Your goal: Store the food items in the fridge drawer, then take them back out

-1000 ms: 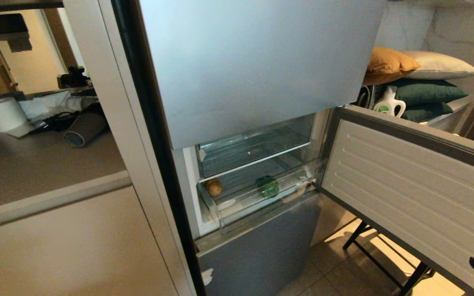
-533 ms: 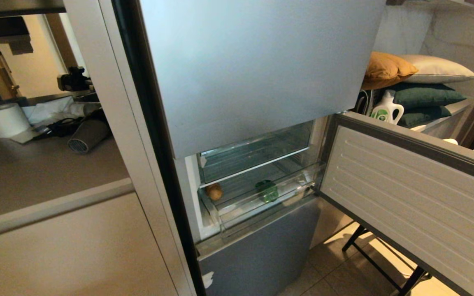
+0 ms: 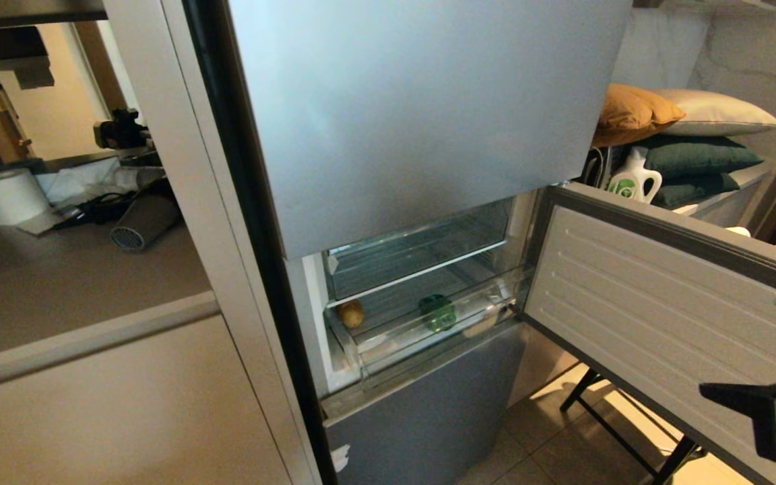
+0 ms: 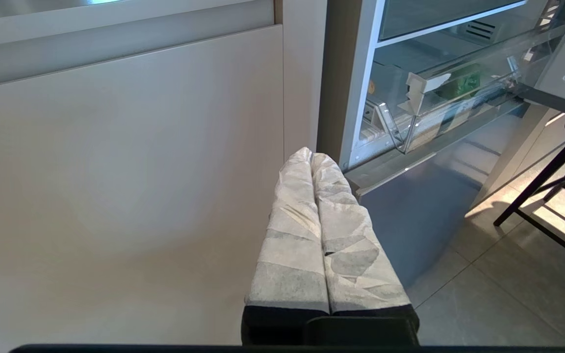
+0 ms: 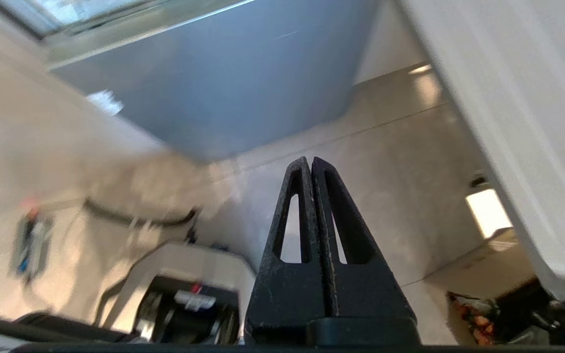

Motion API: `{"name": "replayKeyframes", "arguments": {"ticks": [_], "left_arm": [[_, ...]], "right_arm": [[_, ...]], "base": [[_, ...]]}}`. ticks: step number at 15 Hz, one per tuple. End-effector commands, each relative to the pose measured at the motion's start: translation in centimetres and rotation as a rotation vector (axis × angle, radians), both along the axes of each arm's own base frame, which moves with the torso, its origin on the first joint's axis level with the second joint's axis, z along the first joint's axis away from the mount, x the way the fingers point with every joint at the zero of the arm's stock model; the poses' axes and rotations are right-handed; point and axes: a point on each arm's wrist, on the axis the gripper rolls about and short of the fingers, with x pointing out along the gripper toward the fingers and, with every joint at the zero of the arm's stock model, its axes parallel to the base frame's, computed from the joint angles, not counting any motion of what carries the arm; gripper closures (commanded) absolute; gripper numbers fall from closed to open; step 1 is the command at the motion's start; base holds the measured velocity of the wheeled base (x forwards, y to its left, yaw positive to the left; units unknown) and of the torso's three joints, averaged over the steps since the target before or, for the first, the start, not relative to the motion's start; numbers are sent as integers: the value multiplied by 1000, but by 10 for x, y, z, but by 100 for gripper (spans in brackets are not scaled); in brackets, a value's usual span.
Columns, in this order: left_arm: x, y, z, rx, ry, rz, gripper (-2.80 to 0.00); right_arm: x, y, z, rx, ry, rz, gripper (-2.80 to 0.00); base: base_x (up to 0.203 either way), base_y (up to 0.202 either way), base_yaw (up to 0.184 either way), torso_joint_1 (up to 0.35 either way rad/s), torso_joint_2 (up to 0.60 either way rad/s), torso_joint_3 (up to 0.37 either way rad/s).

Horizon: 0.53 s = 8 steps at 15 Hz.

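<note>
Inside, potato and pepper lie in the pulled-out drawer while both grippers stand empty.

Largest first: the fridge (image 3: 428, 114) has its middle door (image 3: 664, 303) swung wide to the right; below it the clear drawer (image 3: 422, 330) sticks out, potato (image 3: 351, 312) at its left end, pepper (image 3: 438, 311) near the middle, well apart. Right gripper (image 5: 311, 164), fingers pressed together on nothing, is at the door's lower right edge. Left gripper (image 4: 311, 156), wrapped fingers together, hangs before the beige cabinet (image 4: 115, 171).
</note>
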Motion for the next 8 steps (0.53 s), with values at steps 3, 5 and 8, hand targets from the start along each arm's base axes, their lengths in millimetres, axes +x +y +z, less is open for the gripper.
{"name": "replayKeyframes", "arguments": {"ticks": [3,5,8], "left_arm": [[1,0,-3,0,10,0,0],[1,0,-3,0,10,0,0],[1,0,-3,0,10,0,0]], "right_arm": [[80,22,-19,-10,189,47,0],[120,18,-23,-5,210,10,0],[181,12,-34,-6,216,-25,0]], "base": [[0,0,0,0,0,0],[0,0,0,0,0,0],[0,0,0,0,0,0]]}}
